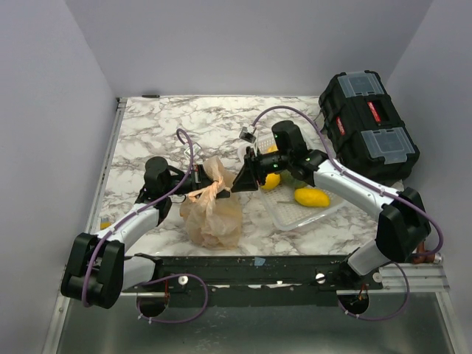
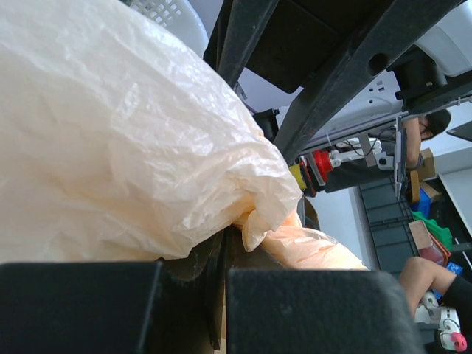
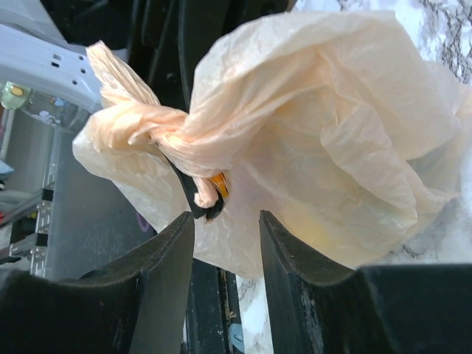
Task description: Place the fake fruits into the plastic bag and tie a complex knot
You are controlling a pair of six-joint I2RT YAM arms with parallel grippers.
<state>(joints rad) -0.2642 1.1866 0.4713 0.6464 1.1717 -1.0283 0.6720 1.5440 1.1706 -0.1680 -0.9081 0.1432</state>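
Observation:
The pale-orange plastic bag (image 1: 212, 214) stands bulging on the marble table, its neck bunched into a twisted knot (image 1: 212, 189). My left gripper (image 1: 200, 178) is at the knot's left side, jaws shut on nothing, with the bag's neck wrapped around them. My right gripper (image 1: 239, 180) is open just right of the neck, holding nothing. In the right wrist view its jaws (image 3: 226, 225) stand apart in front of the bag (image 3: 332, 133), with the knot (image 3: 155, 125) up left. Something yellow shows faintly through the plastic.
A white lattice basket (image 1: 295, 215) right of the bag holds a yellow mango (image 1: 312, 197), a lemon (image 1: 271, 181) and a green fruit (image 1: 292, 179). A black toolbox (image 1: 369, 125) stands at the back right. The table's metal front edge runs below the bag.

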